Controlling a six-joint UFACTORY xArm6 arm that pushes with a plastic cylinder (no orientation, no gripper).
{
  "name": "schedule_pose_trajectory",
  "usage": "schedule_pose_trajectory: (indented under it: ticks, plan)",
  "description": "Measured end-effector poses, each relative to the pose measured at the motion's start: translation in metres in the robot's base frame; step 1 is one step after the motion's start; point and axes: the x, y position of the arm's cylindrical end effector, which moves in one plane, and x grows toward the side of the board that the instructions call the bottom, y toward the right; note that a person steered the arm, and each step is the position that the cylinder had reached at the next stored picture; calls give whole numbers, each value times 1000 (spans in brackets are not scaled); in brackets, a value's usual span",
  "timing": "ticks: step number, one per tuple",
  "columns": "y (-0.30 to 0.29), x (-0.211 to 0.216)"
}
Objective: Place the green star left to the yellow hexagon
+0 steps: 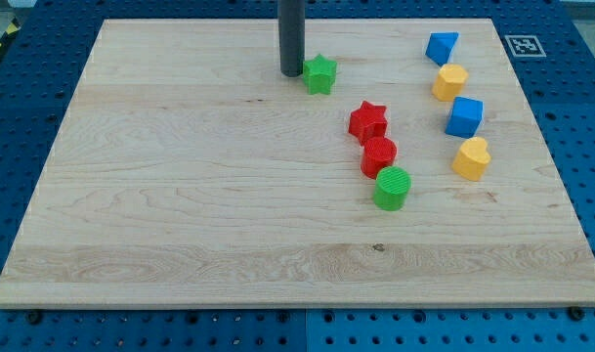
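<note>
A: No jaws on this rig, so nothing is held. My tip (291,74) sits just to the view's left of the green star (319,74), near the desk's (180,196) top edge.

B: Target?

A: Yellow hexagon (450,82), well to the view's right, below a blue block (441,47).

B: Method?

A: Push rightward, centred on the star; stop short of the hexagon.

Green star (319,74), green cylinder (392,188); red star (368,121), red cylinder (379,155); two blue blocks (441,47), two yellow (450,82); pale wood-grain desk (180,196); dark grey rod (291,39).
</note>
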Motion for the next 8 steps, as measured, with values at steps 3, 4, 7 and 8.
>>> schedule_pose_trajectory:
  ticks: [3, 4, 7, 8]
  plan:
    - [42, 11]
    - [53, 11]
    - [13, -2]
    - [-36, -3]
